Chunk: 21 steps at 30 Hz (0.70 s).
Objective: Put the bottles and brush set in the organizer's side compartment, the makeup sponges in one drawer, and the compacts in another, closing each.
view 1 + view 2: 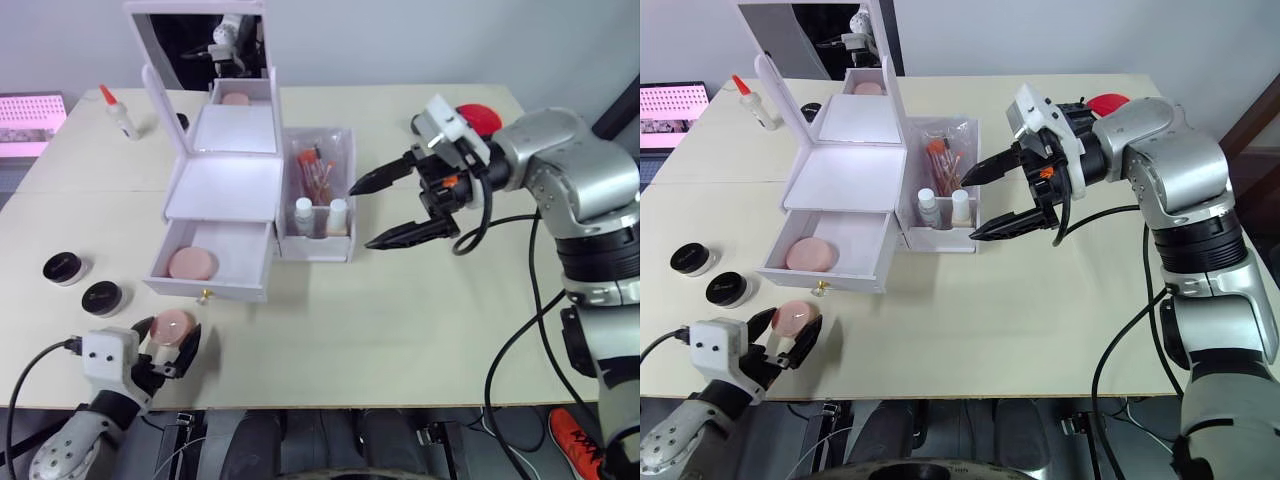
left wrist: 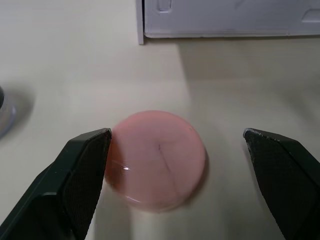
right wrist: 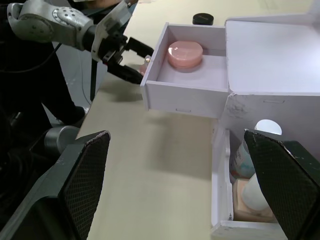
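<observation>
On the pale matte table [image 1: 400, 330] stands a white boxy organizer [image 1: 225, 190] with its mirrored lid raised. Its lower drawer [image 1: 212, 262] is pulled out, and a smooth round pink makeup sponge [image 1: 191, 263] lies inside on the left. The side compartment [image 1: 318, 195] holds two small white-capped bottles [image 1: 320, 213] at the front and a clump of orange-handled brushes [image 1: 317, 170] behind them.

Near the table's front edge, the left gripper [image 1: 166, 348] has its black ribbed fingers spread wide around a second glossy pink disc-shaped sponge [image 2: 156, 159]; one finger [image 2: 82, 165] touches its rim, the other stands apart from it.

The right gripper [image 1: 388, 208] hovers just beside the side compartment, its tapered fingers wide apart and empty.

Two round black-lidded compacts [image 1: 84, 283] sit on the table left of the drawer.
</observation>
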Available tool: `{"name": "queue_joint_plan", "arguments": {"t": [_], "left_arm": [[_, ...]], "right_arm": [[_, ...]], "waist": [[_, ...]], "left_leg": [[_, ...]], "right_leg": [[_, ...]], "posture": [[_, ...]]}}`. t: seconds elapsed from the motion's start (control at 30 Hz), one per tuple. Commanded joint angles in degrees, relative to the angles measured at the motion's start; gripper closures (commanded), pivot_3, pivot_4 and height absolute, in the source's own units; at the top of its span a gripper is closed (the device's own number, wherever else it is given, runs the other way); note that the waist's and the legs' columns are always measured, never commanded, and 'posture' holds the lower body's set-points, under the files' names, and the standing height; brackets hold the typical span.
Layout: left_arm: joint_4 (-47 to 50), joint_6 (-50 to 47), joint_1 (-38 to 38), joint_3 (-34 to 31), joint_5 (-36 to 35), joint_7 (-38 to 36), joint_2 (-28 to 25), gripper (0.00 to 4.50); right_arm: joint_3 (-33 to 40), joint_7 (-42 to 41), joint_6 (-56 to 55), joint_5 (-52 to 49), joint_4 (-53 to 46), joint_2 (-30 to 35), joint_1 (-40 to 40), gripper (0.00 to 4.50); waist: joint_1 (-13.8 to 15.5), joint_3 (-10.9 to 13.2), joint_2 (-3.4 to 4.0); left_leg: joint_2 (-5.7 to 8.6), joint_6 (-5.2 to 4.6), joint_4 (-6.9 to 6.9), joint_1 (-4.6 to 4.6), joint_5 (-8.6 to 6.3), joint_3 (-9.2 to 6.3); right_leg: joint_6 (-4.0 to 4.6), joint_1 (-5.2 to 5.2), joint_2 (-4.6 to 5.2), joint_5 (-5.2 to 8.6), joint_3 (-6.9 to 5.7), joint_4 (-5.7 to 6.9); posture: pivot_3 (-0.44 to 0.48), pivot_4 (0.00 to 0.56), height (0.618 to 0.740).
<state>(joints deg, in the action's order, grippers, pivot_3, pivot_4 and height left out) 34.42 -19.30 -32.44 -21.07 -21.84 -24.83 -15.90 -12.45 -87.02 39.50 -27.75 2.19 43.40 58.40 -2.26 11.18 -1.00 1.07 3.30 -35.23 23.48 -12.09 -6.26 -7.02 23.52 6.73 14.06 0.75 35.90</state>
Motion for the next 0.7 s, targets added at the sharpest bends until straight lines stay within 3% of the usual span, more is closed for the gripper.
{"name": "queue_joint_plan", "arguments": {"t": [0.03, 0.4, 0.7], "left_arm": [[2.29, -3.19, 0.2, 0.29, -0.74, 1.94, -0.74, 0.05], [4.19, -6.86, 2.38, -3.01, -4.74, 5.49, -0.73, 0.05], [3.31, -6.8, 0.72, -0.67, -3.9, 5.04, -0.99, 0.05]], "right_arm": [[2.5, 0.52, 0.02, -1.13, -2.4, 0.5, 0.31, 0.0], [2.32, 1.69, 0.51, -1.6, -3.1, 0.58, 0.11, 0.0], [1.88, 0.4, -0.97, -0.58, -2.03, 1.71, 0.16, 0.0]], "waist": [[0.05, 0.0, 0.0], [0.05, 0.0, -0.01], [0.07, 0.0, -0.01]], "left_leg": [[0.0, 0.0, 0.0, -0.01, 0.0, 0.0], [0.0, 0.0, -0.02, -0.04, 0.0, -0.02], [0.0, 0.0, -0.01, -0.03, 0.0, -0.01]], "right_leg": [[0.0, 0.0, 0.0, 0.0, 0.0, 0.02], [0.0, 0.0, 0.0, 0.01, 0.01, 0.06], [0.0, 0.0, 0.0, 0.01, 0.01, 0.03]], "posture": [[0.0, 0.15, 0.74], [0.0, 0.15, 0.74], [0.0, 0.15, 0.74]]}}
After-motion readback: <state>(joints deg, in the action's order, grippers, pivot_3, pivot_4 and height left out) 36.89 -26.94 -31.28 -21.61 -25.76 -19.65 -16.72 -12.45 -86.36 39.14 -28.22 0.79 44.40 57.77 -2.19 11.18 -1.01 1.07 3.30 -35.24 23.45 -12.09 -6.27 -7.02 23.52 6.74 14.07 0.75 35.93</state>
